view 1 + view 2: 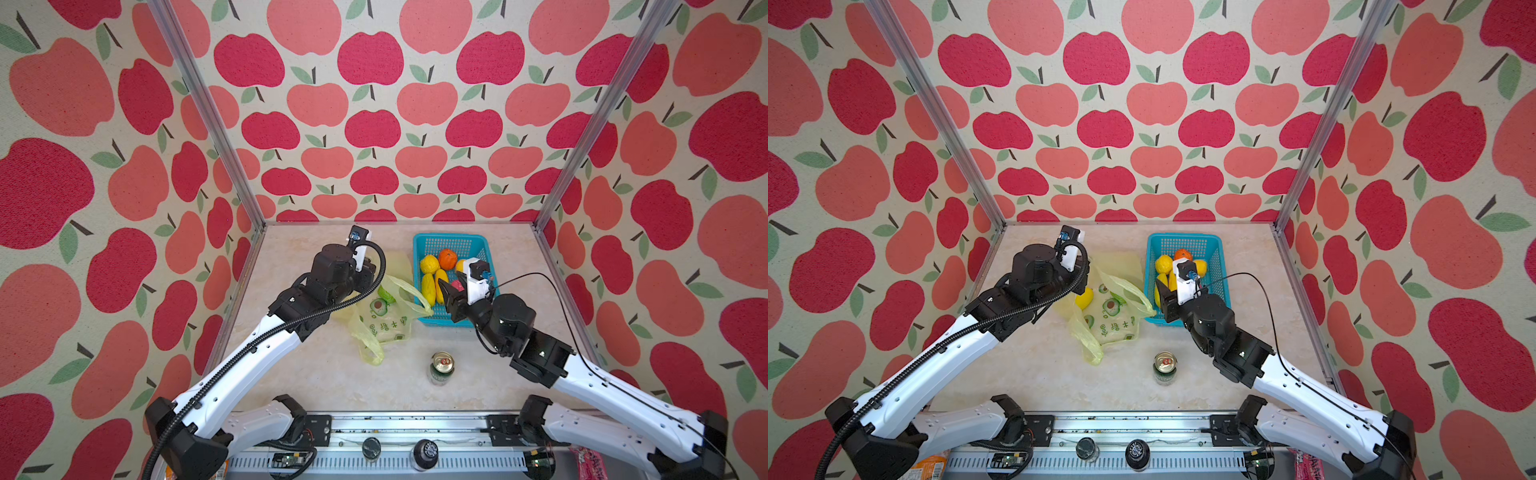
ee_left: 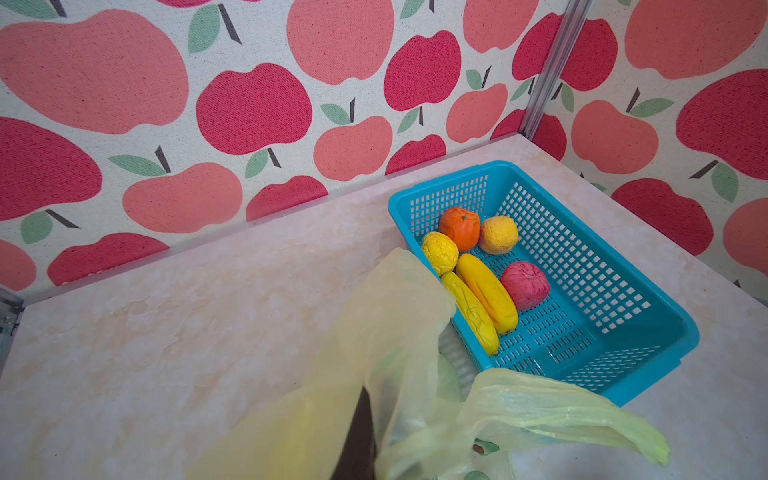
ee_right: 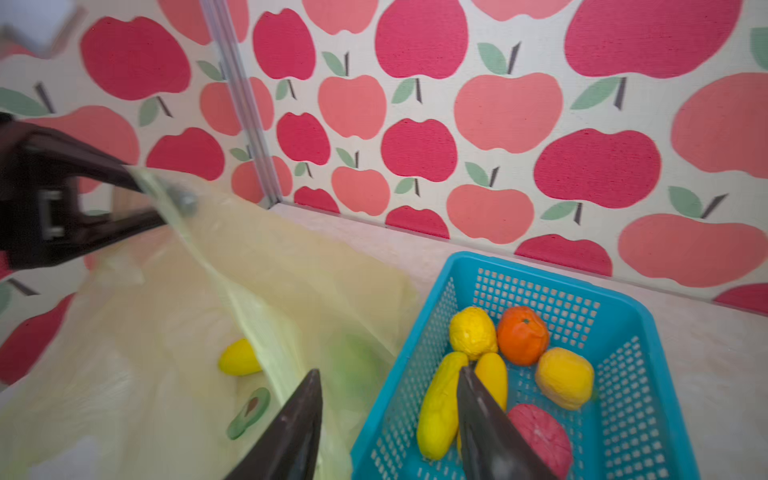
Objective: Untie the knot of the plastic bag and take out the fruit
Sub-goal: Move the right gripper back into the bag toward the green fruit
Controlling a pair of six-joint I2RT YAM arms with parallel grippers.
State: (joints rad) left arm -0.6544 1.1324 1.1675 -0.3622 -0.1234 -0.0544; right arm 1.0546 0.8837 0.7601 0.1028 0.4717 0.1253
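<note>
The pale yellow plastic bag (image 1: 386, 320) lies open on the table's middle. No knot is in view; its loop handles (image 1: 372, 353) lie apart. My left gripper (image 3: 164, 199) is shut on the bag's edge and holds it up. Inside the bag sit a green fruit (image 1: 386, 294) and a yellow fruit (image 1: 1084, 298). The turquoise basket (image 2: 665, 328) holds a lemon (image 2: 439, 251), an orange (image 2: 459, 228), a yellow-orange fruit (image 2: 498, 235), a pink-red fruit (image 2: 525, 286) and two long yellow ones (image 2: 488, 293). My right gripper (image 3: 389, 371) hangs open and empty over the basket's near rim, beside the bag.
A green drink can (image 1: 441, 368) stands upright near the front, between the two arms. Apple-print walls with metal corner posts (image 1: 208, 112) close in the table on three sides. The basket sits at the back right, touching the bag.
</note>
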